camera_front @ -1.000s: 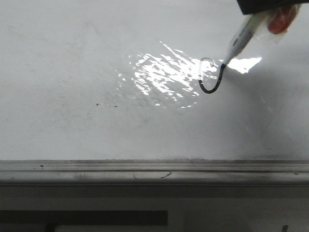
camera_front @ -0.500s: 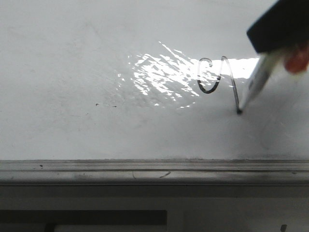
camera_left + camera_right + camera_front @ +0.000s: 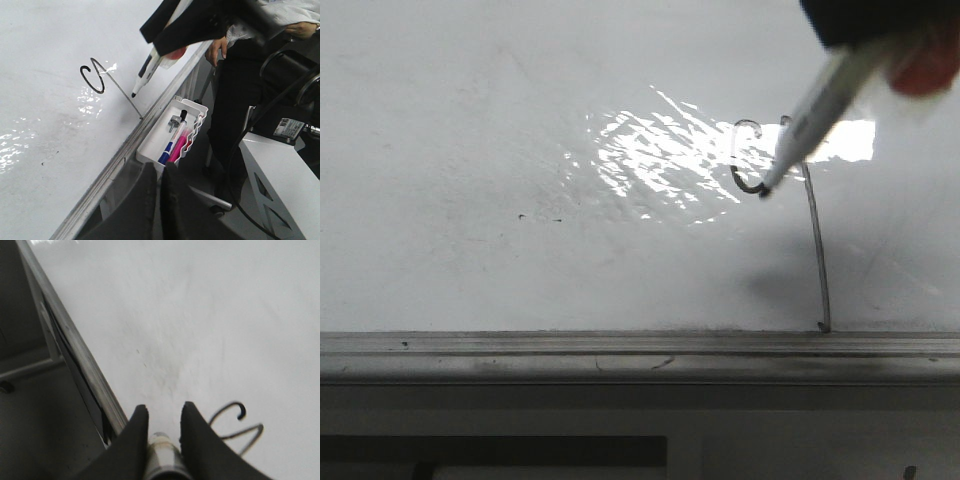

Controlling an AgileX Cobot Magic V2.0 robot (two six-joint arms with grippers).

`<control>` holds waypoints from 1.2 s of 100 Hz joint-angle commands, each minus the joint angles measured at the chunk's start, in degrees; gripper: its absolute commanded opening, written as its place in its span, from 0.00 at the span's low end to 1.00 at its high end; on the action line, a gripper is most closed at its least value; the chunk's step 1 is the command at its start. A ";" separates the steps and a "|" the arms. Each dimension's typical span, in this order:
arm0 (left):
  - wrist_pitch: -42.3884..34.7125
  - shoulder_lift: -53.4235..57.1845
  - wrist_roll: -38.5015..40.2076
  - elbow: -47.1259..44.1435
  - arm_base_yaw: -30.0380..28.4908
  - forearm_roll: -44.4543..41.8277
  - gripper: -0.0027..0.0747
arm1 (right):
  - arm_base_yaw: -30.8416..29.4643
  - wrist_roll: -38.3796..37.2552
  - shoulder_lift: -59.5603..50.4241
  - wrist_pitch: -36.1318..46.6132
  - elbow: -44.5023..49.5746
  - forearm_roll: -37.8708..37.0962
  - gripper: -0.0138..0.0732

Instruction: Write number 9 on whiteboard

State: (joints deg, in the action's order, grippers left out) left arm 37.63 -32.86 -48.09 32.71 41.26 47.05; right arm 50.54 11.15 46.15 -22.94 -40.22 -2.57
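Note:
The whiteboard point(image 3: 470, 150) fills the front view, with glare in its middle. The number 9 point(image 3: 812, 230) is on it in thin black marker: a small open loop joined to a long stem that runs down to the grey rail point(image 3: 620, 355). It also shows in the left wrist view point(image 3: 105, 80) and the right wrist view point(image 3: 235, 425). My right gripper point(image 3: 880, 35) is shut on a white marker point(image 3: 815, 110), whose black tip is by the loop's lower end. Its shadow lies apart from the tip. My left gripper point(image 3: 161, 167) is shut and empty, off the board's edge.
A white tray point(image 3: 196, 106) hangs below the rail and holds a blue marker point(image 3: 167, 150) and a pink one point(image 3: 180, 145). A person in dark clothes point(image 3: 240, 75) stands beside the board. A few tiny black specks point(image 3: 523, 216) mark the board left of the glare.
The marker drew the long stem down from the loop to the rail, then moved back up and left so that its tip is now by the loop's lower end.

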 commanded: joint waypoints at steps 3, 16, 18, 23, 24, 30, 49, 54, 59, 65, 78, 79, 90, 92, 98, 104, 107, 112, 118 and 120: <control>-3.69 -2.19 -2.66 1.67 0.04 2.07 0.18 | 4.29 0.77 -0.99 1.60 -3.62 -0.33 0.11; -6.50 -7.05 -5.27 1.79 0.04 2.30 0.54 | 9.67 0.88 0.50 0.44 -3.76 -0.43 0.11; -7.17 -7.62 -5.27 1.79 0.04 2.42 0.58 | 10.27 0.88 0.92 0.44 -3.76 -0.43 0.11; -8.19 -9.98 -6.35 1.79 0.04 2.88 0.64 | 11.36 0.88 1.95 0.95 -3.76 -0.57 0.11; -8.30 -10.28 -7.28 1.79 0.04 3.03 0.64 | 11.49 0.88 2.24 1.11 -3.76 -0.57 0.11; -7.82 -12.90 -12.96 1.79 0.04 5.65 0.65 | 12.32 0.88 3.46 2.20 -3.76 -0.57 0.11; -5.67 -19.05 -35.84 1.79 2.99 23.03 0.65 | 12.45 0.88 6.41 8.32 -3.76 -0.57 0.11; -5.67 -20.39 -39.53 1.79 3.64 27.20 0.65 | 12.45 0.88 6.78 9.88 -3.76 -0.57 0.11; -5.67 -21.59 -41.83 1.79 4.01 30.73 0.64 | 12.45 0.88 6.97 11.11 -3.76 -0.57 0.11; -5.67 -22.94 -43.46 1.79 4.00 34.73 0.64 | 12.45 0.88 7.18 12.05 -3.76 -0.47 0.11; -5.67 -25.01 -46.36 2.16 4.00 40.12 0.64 | 12.45 0.88 7.18 12.49 -3.76 -0.39 0.11; -5.67 -24.99 -46.34 2.16 4.00 40.23 0.64 | 12.45 0.88 7.18 12.49 -3.76 -0.39 0.11; -4.75 -26.71 -46.34 2.89 4.00 40.81 0.64 | 13.11 0.88 7.18 12.49 -3.76 -0.12 0.11; -4.38 -27.09 -46.34 3.12 4.00 40.81 0.64 | 13.22 0.88 7.18 12.58 -3.76 -0.12 0.11; -4.10 -27.98 -46.34 3.26 4.00 40.81 0.64 | 13.93 0.88 7.18 12.58 -3.76 -0.12 0.11; -3.98 -28.66 -46.34 3.49 4.00 40.81 0.62 | 14.32 0.88 7.18 12.58 -3.76 -0.12 0.11; -3.98 -28.97 -46.34 3.46 4.00 41.03 0.60 | 14.32 0.88 7.18 12.58 -3.76 -0.12 0.11; -3.98 -29.60 -46.34 3.46 4.00 41.24 0.56 | 14.32 0.88 7.18 12.58 -3.76 -0.12 0.11; -3.87 -29.87 -46.34 3.51 4.00 41.27 0.48 | 14.32 0.88 7.18 12.58 -3.76 -0.12 0.11; -3.87 -29.97 -46.34 3.51 4.00 41.38 0.45 | 14.32 0.88 7.18 12.58 -3.76 -0.12 0.11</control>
State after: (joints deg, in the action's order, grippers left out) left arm 32.42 -63.04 -94.49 34.07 44.78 85.17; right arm 64.63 11.61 53.89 -15.20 -41.95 -2.57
